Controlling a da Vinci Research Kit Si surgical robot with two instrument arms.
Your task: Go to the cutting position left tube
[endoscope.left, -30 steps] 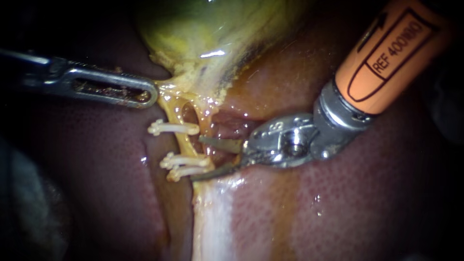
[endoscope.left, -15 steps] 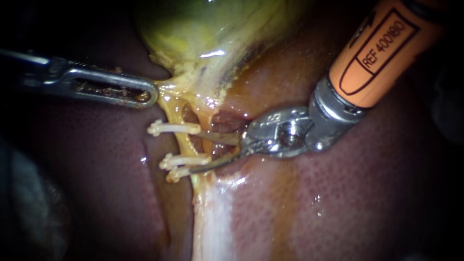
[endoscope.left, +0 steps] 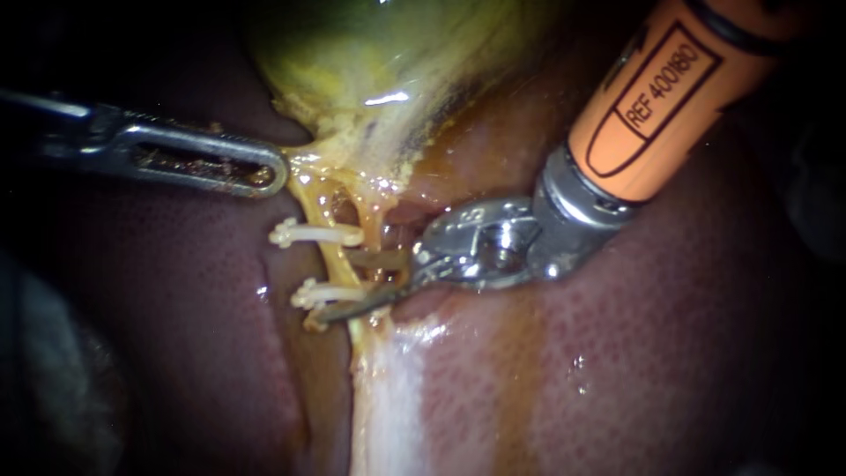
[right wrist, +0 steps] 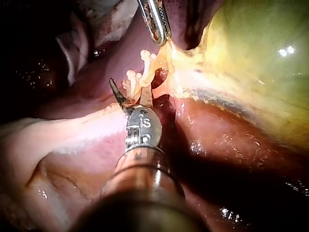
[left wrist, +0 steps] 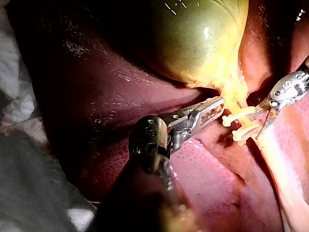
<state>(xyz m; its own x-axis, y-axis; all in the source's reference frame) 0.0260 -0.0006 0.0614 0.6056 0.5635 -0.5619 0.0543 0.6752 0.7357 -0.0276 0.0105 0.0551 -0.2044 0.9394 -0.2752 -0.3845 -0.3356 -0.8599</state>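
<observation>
The left tube (endoscope.left: 333, 257) runs down from the yellow-green gallbladder (endoscope.left: 379, 62), with one white clip (endoscope.left: 315, 234) above and two clips (endoscope.left: 328, 293) below. My right instrument (endoscope.left: 330, 287), with an orange shaft, comes in from the upper right. Its blades are open. The upper blade lies across the tube between the upper and lower clips, and the lower blade runs along the lowest clip. My left instrument (endoscope.left: 269, 172) is shut on the gallbladder's neck tissue, and the left wrist view shows its jaws (left wrist: 212, 106) there too. In the right wrist view the blades (right wrist: 133, 96) straddle the clipped tube.
A second, right tube (endoscope.left: 368, 220) hangs just beside the left one, behind the upper blade. Dark red liver (endoscope.left: 617, 353) surrounds the site, with a pale band of tissue (endoscope.left: 388, 397) running down below the clips.
My right instrument has moved left toward the left tube, and its open blades now reach across it among the clips. The left instrument has stayed put.
</observation>
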